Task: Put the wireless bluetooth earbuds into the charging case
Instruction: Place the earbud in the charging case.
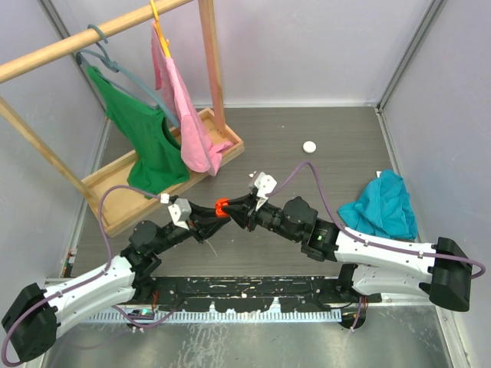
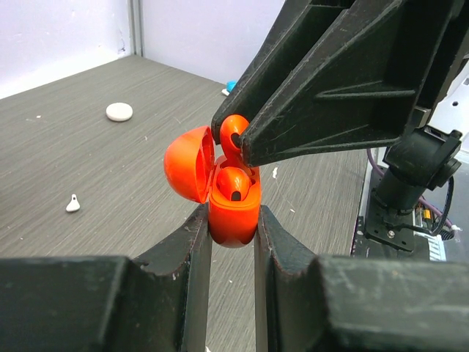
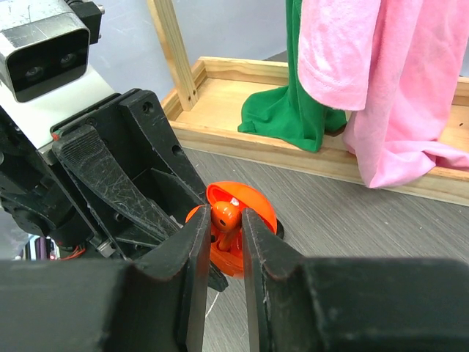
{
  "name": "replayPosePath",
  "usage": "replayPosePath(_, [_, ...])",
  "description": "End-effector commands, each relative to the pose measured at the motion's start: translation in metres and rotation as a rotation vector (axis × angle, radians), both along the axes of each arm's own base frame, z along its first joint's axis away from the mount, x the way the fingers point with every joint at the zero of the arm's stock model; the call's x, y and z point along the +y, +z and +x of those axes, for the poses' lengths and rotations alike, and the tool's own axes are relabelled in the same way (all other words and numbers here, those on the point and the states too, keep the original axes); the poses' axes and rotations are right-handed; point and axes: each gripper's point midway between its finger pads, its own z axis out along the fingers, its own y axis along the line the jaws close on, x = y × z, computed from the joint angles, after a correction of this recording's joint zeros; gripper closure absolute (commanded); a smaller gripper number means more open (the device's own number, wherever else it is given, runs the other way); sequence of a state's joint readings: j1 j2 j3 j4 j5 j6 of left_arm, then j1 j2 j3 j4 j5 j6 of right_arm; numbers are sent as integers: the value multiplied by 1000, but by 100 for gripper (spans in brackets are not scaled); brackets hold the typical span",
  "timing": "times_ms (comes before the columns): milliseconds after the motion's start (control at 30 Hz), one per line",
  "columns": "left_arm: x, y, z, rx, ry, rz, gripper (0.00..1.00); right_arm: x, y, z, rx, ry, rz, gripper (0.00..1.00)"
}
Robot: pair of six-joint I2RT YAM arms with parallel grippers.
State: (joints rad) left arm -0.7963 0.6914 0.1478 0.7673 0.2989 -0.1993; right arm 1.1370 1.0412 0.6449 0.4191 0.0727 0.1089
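Note:
An orange-red charging case (image 2: 234, 220) with its lid (image 2: 187, 163) swung open is clamped at its lower body by my left gripper (image 2: 232, 211), which is shut on it well above the table. One orange earbud (image 2: 234, 183) sits inside the case. My right gripper (image 3: 225, 213) is shut on a second orange earbud (image 3: 227, 216), holding it right over the case's mouth with its stem pointing down into the case (image 3: 229, 258). From above, both grippers meet at the case (image 1: 222, 205) mid-table. A white earbud (image 2: 72, 203) lies loose on the table.
A white round puck case (image 1: 309, 146) lies at the far middle. A wooden clothes rack with a base tray (image 1: 115, 195) holds a green shirt (image 1: 149, 146) and a pink shirt (image 1: 188, 115) at the left. A teal cloth (image 1: 380, 205) lies at the right.

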Motion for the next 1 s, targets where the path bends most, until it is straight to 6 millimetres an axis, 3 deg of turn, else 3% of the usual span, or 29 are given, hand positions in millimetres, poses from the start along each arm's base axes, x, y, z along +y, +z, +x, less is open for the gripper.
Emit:
replayPosePath(0, [6,38,3,-72,34,-95,100,2,17,-6,-13,25,72,80])
replayPosePath(167, [6,38,1,-77,29,-100,100,-3,7,-6,0,15,59,76])
replayPosePath(333, [6,37,1,-82,22,-95,100,-5,3,-8,5,22,38,66])
replayPosePath(767, [7,21,5,-70,48,-41,100,-29,29,4,-20,-95,42,38])
replayPosePath(967, [8,18,7,-66,57,-32,100,-28,31,11,-1,-129,30,29])
